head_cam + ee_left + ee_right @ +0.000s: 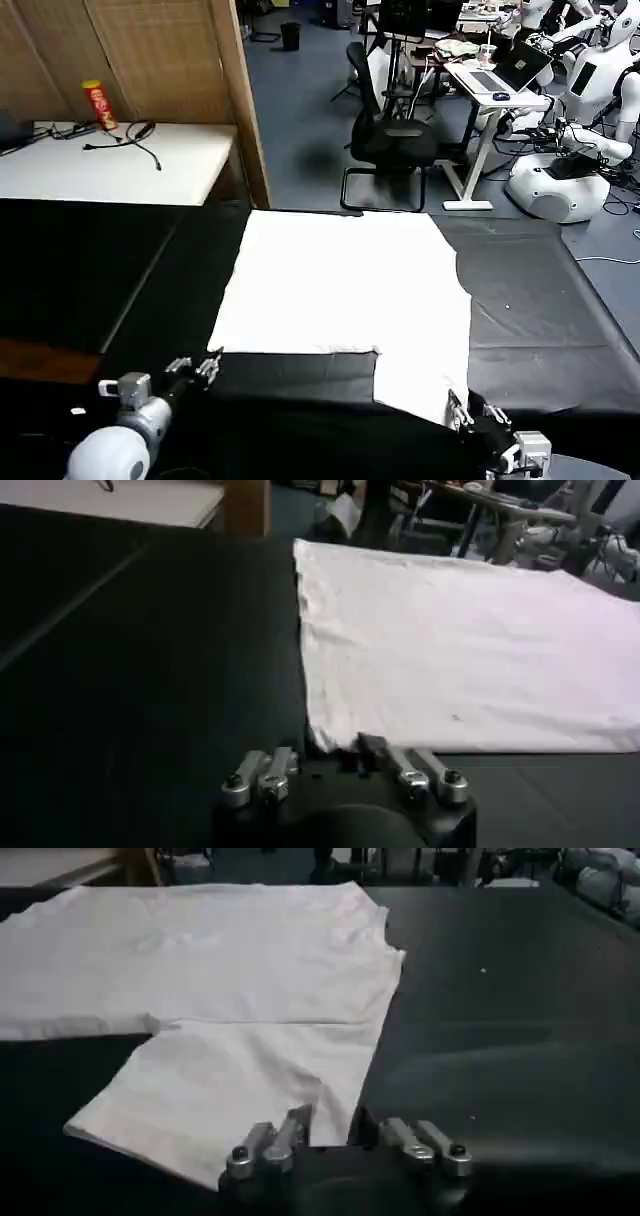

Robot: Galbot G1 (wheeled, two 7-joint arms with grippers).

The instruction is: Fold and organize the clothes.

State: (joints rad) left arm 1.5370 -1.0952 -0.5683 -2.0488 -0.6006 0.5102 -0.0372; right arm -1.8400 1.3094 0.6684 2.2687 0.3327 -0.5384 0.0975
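We see the plain white cotton T-shirt (340, 290) spread flat, print hidden, on the black cloth-covered table (540, 300), near the middle of the head view. One short sleeve (420, 385) juts out toward six o'clock at the shirt's right side.

Our left gripper (196, 370) sits at about seven o'clock from the shirt, just at its near left corner, its metal fingers (262, 776) spread apart and holding nothing. In the left wrist view the fabric's corner (318, 735) lies just beyond the fingertips; whether they touch it we cannot tell.

Our right gripper (472, 412) rests at about five o'clock, by the sleeve's hem, fingers (268, 1146) likewise apart and empty. In the right wrist view the sleeve's edge (330, 1110) lies just ahead of the gap between them.
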